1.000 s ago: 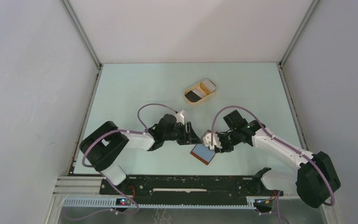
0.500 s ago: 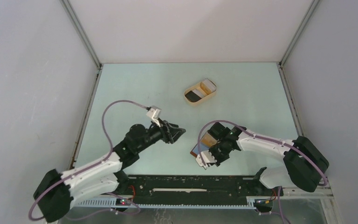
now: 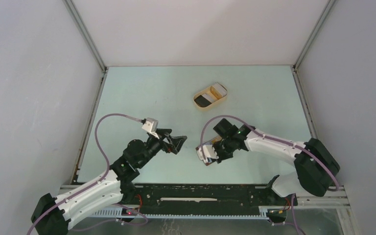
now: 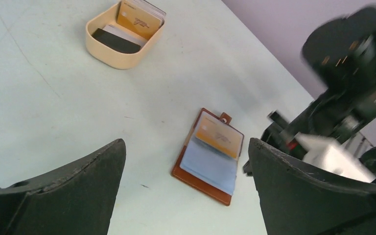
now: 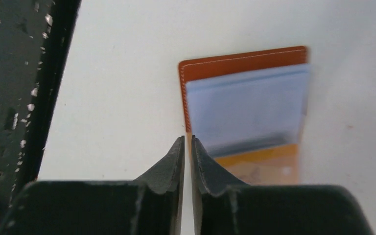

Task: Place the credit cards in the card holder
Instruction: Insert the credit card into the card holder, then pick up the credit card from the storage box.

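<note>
The card holder lies open and flat on the table, brown leather at its edge. In it sit an orange card and a pale blue card. My left gripper hovers to its left, wide open and empty. My right gripper hangs right over the holder's near edge, its jaws drawn together to a hairline gap with nothing between them. In the top view it covers most of the holder. More credit cards, black, white and tan, stand in the beige tray.
The beige oval tray sits further back on the table, right of centre. The black base rail runs along the near edge. Grey walls close in the left, right and far sides.
My left arm has pulled back to the near left and its gripper has opened wide. My right gripper has swung left over the card holder and its jaws have narrowed.
</note>
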Available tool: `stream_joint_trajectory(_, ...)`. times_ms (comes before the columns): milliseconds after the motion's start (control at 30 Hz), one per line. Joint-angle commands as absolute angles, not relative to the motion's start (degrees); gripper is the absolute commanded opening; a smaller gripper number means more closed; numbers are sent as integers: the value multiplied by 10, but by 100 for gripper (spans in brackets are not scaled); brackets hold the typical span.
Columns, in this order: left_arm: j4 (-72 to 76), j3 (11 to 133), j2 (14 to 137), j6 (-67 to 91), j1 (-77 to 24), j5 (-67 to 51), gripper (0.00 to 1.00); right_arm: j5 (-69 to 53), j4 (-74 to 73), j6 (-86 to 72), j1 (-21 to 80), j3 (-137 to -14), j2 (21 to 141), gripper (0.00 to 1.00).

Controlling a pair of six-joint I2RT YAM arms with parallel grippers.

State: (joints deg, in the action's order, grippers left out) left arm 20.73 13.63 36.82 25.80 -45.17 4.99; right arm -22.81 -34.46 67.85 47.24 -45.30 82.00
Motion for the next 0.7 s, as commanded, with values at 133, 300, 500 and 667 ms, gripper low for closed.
stream_joint_trajectory(133, 308, 155, 364, 146, -448, 119, 100, -346, -430, 599, 316, -637, 740, 50)
stream_joint_trajectory(300, 380, 194, 431, 82, -447, 144, 100, -296, -383, 441, 236, -821, 853, 71)
stream_joint_trajectory(500, 410, 267, 540, 12, -444, 92, 100, -172, -481, 368, 229, -1127, 1090, 78)
stream_joint_trajectory(667, 431, 259, 600, 14, -443, 89, 100, -124, -535, 335, 224, -1288, 1225, 82)
